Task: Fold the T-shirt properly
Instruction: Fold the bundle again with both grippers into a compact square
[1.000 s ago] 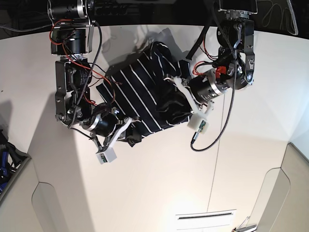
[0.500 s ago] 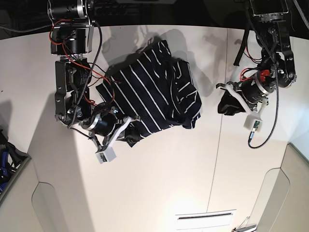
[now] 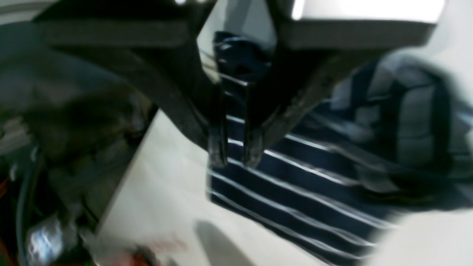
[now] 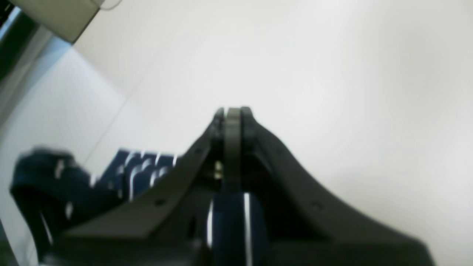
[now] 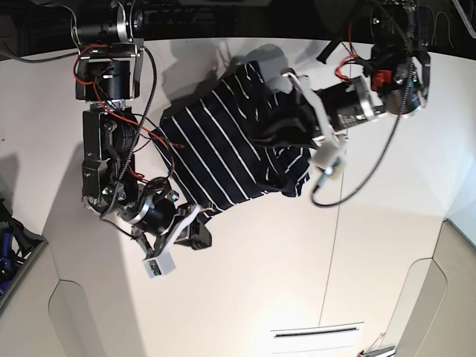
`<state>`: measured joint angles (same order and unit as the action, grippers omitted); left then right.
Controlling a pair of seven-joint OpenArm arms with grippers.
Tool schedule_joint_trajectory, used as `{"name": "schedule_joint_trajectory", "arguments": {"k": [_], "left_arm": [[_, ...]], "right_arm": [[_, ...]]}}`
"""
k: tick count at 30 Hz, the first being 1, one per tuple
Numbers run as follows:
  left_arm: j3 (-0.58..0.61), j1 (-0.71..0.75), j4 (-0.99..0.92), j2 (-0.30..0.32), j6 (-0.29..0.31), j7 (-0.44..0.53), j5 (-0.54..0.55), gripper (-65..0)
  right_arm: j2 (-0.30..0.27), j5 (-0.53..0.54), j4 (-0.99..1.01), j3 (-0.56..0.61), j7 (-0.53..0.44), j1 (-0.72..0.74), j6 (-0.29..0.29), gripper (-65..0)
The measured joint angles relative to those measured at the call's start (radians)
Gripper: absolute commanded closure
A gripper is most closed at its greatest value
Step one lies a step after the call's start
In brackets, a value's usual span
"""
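The navy T-shirt (image 5: 223,145) with thin white stripes lies crumpled at the back middle of the white table (image 5: 245,282). My right gripper (image 5: 197,229) is at the shirt's near corner. In the right wrist view this gripper (image 4: 231,111) is shut, with nothing seen between its fingertips. My left gripper (image 5: 291,111) reaches over the shirt's bunched right side. In the blurred left wrist view the left gripper (image 3: 235,157) hangs at the T-shirt's (image 3: 295,173) edge, its fingers a narrow slit apart. Whether cloth lies between them does not show.
Red and black cables hang along both arms. A white slotted plate (image 5: 316,335) sits at the table's near edge. Dark clutter (image 5: 7,238) lies off the left side. The table's near corners are cut away.
My left arm swung from the table's right side back over the shirt, and its jaws narrowed. My right gripper shifted slightly nearer.
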<state>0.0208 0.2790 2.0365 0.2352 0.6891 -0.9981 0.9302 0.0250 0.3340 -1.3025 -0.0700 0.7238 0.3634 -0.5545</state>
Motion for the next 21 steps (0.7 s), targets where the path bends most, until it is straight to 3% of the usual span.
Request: {"name": "schedule_joint_trajectory", "arguments": {"k": [3,6,12,15,19,21], "left_arm": [[0.106,-0.002,-0.047,-0.035,0.007,0.076,-0.144,-8.2],[0.130,-0.024,-0.145,-0.032,-0.010,0.108,-0.240,-8.2],[0.135,-0.027,-0.317,0.005,-0.014,0.109,-0.269,-8.2],[0.135,-0.058,-0.343,0.063,-0.020,0.115,-0.265,-8.2],[0.130,-0.129,-0.373,0.109,-0.106,0.163,-0.337,-8.2],[0.130,-0.146,-0.407,0.111,-0.115,0.188,-0.358,-8.2]], "right_arm": [[0.001,-0.021,0.065,0.000,-0.006,0.052,-0.008,0.0],[-0.006,-0.045,0.182,0.030,-0.007,0.095,-0.012,0.0],[-0.013,-0.077,0.362,0.198,-0.007,0.113,-0.023,0.0],[-0.069,-0.057,0.361,0.254,-0.015,0.103,-0.023,0.0],[-0.164,0.073,0.324,0.266,0.025,0.072,-0.026,0.0],[-0.211,0.148,0.276,0.265,0.035,0.022,-0.025,0.0]]}}
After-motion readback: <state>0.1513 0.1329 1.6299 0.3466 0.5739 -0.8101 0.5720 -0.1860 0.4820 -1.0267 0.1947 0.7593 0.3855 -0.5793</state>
